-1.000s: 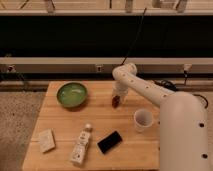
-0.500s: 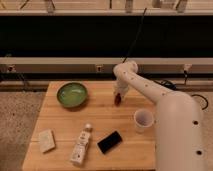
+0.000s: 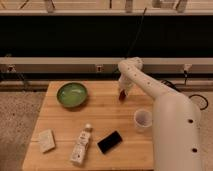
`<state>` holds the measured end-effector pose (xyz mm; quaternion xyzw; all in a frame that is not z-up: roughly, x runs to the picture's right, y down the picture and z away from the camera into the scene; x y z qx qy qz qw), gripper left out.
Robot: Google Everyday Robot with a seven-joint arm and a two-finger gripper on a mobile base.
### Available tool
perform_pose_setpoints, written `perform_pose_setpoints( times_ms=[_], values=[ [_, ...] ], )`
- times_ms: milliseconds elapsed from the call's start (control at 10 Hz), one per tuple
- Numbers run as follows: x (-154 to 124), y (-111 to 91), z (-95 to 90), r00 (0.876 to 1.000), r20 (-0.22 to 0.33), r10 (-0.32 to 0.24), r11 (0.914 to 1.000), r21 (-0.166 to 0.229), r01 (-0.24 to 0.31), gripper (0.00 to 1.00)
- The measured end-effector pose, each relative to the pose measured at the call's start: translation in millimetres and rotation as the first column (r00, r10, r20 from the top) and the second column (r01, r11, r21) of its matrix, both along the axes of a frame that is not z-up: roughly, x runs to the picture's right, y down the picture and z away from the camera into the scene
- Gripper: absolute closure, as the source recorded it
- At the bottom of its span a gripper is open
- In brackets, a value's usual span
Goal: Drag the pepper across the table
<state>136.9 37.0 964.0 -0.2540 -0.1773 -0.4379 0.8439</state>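
Pepper at the far side of the tabletop, gripper right on it

The gripper (image 3: 121, 94) points down over the tabletop (image 3: 65, 120), right of the green bowl (image 3: 72, 94); the pepper (image 3: 121, 97) shows as a small dark red-brown sliver at its tip. Whether the jaws clamp it, I cannot tell.

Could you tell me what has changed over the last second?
The gripper, down at the pepper near the table's far edge, has shifted slightly right with it. The bowl, cup, phone, bottle and sponge stayed put.
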Motion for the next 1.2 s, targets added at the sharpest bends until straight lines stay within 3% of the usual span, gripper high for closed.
perform_pose_setpoints(
  times_ms=[400, 1200],
  values=[
    [21, 8, -3.5, 1.000, -0.024, 0.011, 0.9999, -0.004, -0.011, 1.00],
    [55, -2, -2.5, 0.997, -0.068, 0.031, 0.9995, 0.014, -0.030, 1.00]
  ],
)
